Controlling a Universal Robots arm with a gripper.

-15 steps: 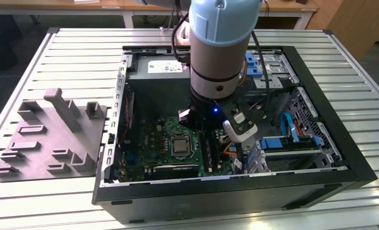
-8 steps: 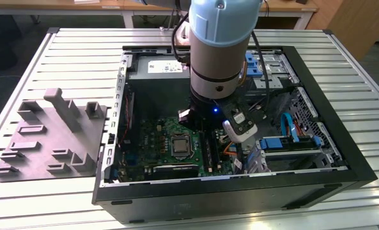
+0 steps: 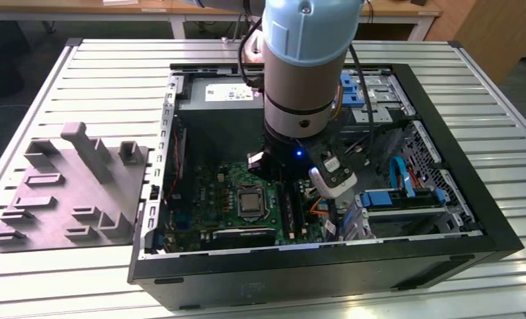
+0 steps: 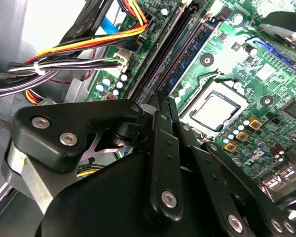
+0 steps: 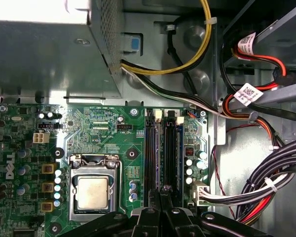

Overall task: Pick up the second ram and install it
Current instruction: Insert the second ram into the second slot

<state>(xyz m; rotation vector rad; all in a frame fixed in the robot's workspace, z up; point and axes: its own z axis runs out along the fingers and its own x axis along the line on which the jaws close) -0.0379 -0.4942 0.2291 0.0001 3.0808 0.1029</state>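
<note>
In both wrist views my gripper is shut, its fingertips pressed together just above the near end of the bank of long black memory slots. The second ram, a narrow dark blue-black strip with small chips, stands on edge in the slot on the processor side, in line with the fingertips. I cannot tell whether the tips touch it. In the exterior view the arm reaches straight down into the open computer case over the green motherboard.
The silver processor sits beside the slots. Bundled cables and a white plug crowd the slots' other side. The power supply box and drive bays wall the case. A grey parts fixture lies outside it.
</note>
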